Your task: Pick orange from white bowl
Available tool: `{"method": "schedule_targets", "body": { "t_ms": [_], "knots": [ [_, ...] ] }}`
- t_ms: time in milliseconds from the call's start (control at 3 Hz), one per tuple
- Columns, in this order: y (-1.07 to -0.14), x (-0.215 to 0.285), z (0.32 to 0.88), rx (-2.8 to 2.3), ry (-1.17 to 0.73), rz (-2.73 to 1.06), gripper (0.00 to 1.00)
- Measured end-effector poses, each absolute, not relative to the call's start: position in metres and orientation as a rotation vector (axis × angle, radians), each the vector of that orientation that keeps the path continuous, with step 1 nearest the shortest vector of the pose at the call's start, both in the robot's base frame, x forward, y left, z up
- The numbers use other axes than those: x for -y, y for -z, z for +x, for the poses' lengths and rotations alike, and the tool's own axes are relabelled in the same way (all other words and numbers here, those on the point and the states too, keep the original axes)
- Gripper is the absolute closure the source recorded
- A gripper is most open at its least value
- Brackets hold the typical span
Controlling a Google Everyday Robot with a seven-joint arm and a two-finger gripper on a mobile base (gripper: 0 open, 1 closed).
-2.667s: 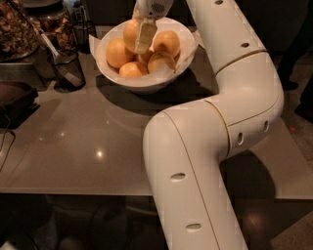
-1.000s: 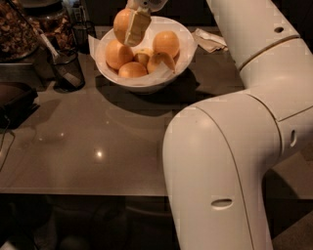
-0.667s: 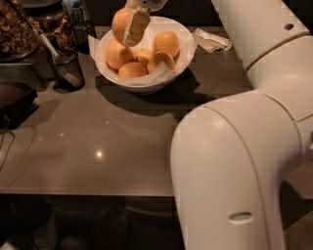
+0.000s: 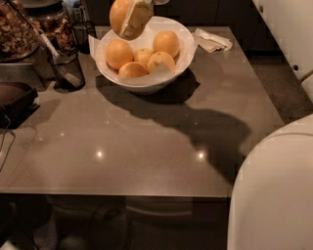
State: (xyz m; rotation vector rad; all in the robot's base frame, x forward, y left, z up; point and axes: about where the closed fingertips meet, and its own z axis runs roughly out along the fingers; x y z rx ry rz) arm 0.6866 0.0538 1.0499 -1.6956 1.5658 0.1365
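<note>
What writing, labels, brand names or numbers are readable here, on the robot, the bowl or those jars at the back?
No text can be read anywhere.
End effector, at the top edge above the white bowl, shut on the orange: no marking.
White bowl and its paper lining: plain.
Robot arm: plain white, no brand showing.
Jars at the back left: any label is too blurred to read.

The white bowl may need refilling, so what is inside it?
Five oranges on white paper; anything beneath them is hidden. The pincer holds a sixth orange above the white bowl.
</note>
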Motion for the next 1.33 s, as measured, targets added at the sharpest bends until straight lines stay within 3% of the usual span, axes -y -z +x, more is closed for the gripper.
{"method": "schedule_targets", "body": {
  "t_ms": [1000,1333],
  "knots": [
    [-1.03,-0.043,0.597,-1.654,-0.289,-1.455,1.0],
    [-1.011,-0.041,0.592,-1.685,-0.296,-1.471,1.0]
  ]
}}
